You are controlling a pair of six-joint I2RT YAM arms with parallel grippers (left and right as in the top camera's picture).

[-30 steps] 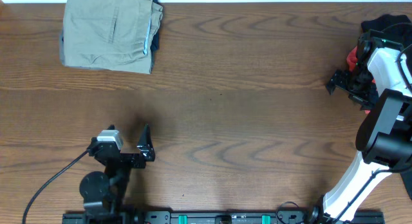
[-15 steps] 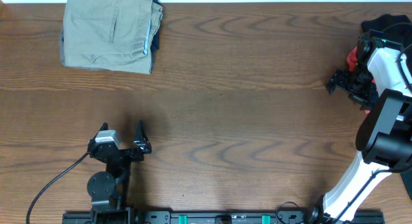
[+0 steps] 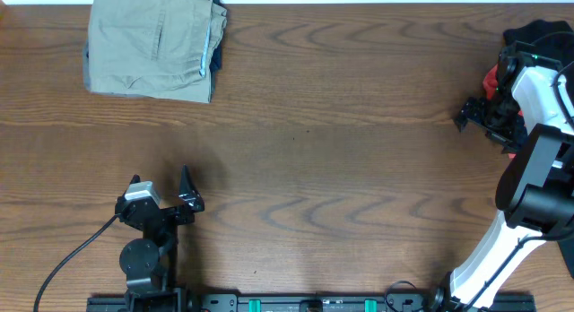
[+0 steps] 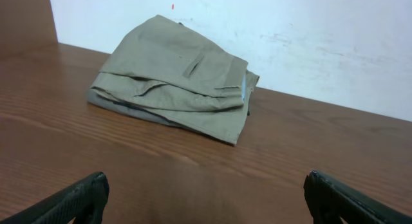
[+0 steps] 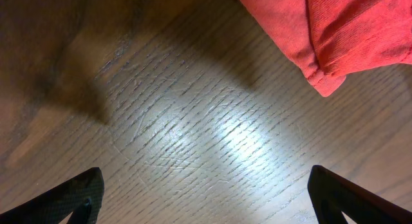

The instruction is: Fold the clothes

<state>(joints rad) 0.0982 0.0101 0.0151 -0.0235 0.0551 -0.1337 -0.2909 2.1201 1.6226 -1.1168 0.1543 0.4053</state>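
The clothes, light khaki trousers (image 3: 152, 47), lie folded in a compact stack at the table's far left corner. In the left wrist view the trousers (image 4: 177, 76) rest against the white wall, well ahead of the fingers. My left gripper (image 3: 190, 190) is raised at the front left, far from the trousers, open and empty (image 4: 206, 192). My right gripper (image 3: 465, 115) hovers near the right edge, open over bare wood (image 5: 206, 192), with nothing between its fingers.
A coral-red garment (image 5: 347, 31) lies just beyond the right gripper, with a black garment (image 3: 538, 32) behind it at the far right. A dark blue edge (image 3: 213, 54) peeks from under the trousers. The wooden table (image 3: 341, 169) spans the view.
My left arm has shifted a little to the left, with its gripper still open. The right arm and the garments have not moved.
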